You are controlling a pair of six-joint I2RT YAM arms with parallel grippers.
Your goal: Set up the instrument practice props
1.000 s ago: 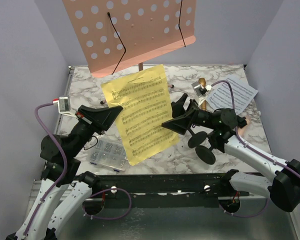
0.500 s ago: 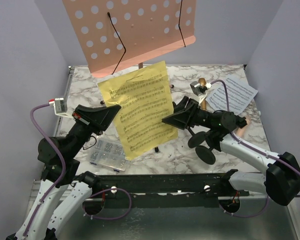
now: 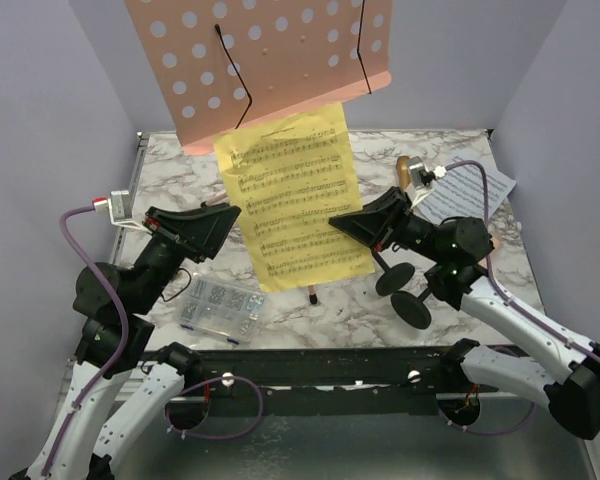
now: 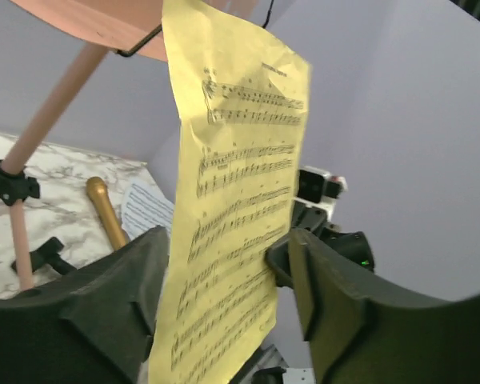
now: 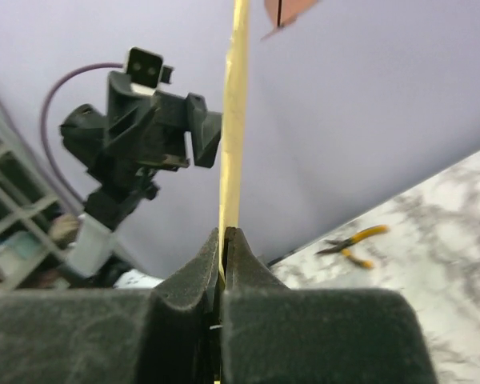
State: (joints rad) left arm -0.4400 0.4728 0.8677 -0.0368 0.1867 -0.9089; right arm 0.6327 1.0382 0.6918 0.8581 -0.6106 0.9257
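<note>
The yellow sheet-music page (image 3: 295, 195) hangs upright in the air just below the pink perforated music rack (image 3: 260, 60). My right gripper (image 3: 348, 226) is shut on the page's right edge; in the right wrist view the page (image 5: 236, 120) rises edge-on out of the closed jaws (image 5: 224, 236). My left gripper (image 3: 225, 215) stands open at the left edge, and the page (image 4: 240, 208) passes loosely between its fingers (image 4: 224, 296). The gold microphone (image 3: 404, 170) and a white page (image 3: 475, 190) lie at the back right. Two black round-based mic holders (image 3: 395, 278) (image 3: 413, 308) stand under my right arm.
A clear compartment box of screws (image 3: 218, 305) lies near the front left below my left arm. Yellow-handled pliers (image 5: 354, 240) lie on the marble table (image 3: 370, 150). The rack's pink pole (image 4: 52, 104) rises at the back centre. Grey walls close in both sides.
The right gripper shut on the yellow page's right edge and raised it toward the rack. The left gripper, shut on the left edge before, opened and let go.
</note>
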